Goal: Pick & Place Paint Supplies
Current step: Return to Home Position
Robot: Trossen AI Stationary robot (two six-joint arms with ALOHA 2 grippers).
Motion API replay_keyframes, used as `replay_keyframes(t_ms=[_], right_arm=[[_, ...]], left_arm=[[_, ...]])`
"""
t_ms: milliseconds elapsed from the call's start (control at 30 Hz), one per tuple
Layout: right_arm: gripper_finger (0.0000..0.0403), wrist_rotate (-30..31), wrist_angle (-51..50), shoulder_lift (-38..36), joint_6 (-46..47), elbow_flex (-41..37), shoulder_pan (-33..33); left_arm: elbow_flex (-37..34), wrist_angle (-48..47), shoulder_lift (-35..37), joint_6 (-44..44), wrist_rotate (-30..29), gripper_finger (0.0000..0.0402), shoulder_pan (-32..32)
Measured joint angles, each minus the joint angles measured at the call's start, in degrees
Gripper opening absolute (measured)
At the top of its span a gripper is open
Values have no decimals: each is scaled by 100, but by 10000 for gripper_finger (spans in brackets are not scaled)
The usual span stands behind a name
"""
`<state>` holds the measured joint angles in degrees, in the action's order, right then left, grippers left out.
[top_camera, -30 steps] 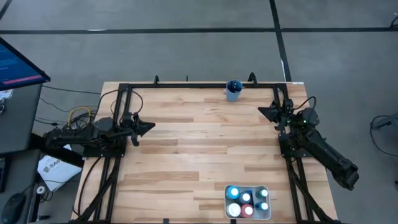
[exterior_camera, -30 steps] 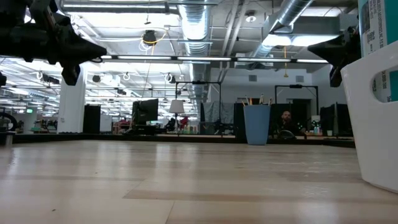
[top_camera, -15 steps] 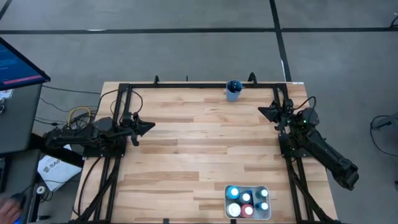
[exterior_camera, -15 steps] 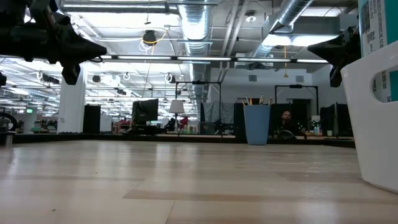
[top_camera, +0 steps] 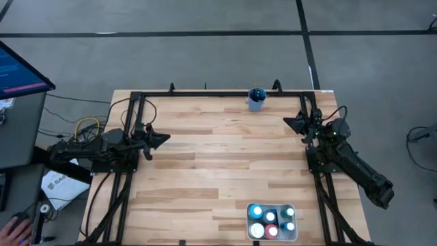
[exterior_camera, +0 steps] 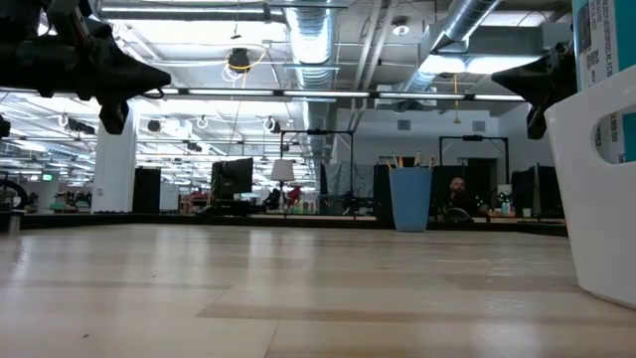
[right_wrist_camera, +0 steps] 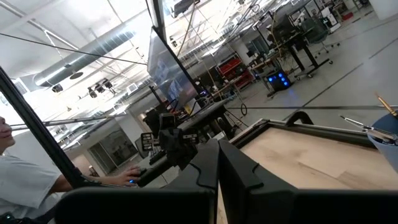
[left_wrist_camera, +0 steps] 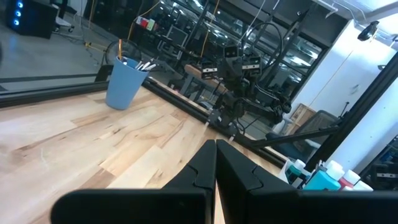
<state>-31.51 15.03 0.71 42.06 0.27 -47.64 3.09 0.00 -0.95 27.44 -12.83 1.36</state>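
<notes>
1. Pale wooden table [top_camera: 218,157], a dark arm at each side.
2. At the far edge, near the middle: an upright blue plastic cup [top_camera: 257,100], with thin paintbrushes [left_wrist_camera: 144,64] poking above its rim.
3. At the near edge, right of centre: a white rectangular tray [top_camera: 294,234], filled with small paint bottles [top_camera: 257,212] in blue, red and whitish, light caps up.
4. Above the left side, raised off the wood: the left gripper [top_camera: 166,137], pointing inward, fingers pressed together with nothing between them.
5. Above the right side, nearer the far corner: the right gripper [top_camera: 287,122], also raised, fingers pressed together and empty.
6. Both well apart from cup and tray.
</notes>
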Motion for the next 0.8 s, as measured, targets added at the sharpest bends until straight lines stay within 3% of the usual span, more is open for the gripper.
replay_keyframes(t_ms=[800], right_arm=[[0,0,1,0,0,-2,0]], left_arm=[[0,56,0,0,13,0,-2]])
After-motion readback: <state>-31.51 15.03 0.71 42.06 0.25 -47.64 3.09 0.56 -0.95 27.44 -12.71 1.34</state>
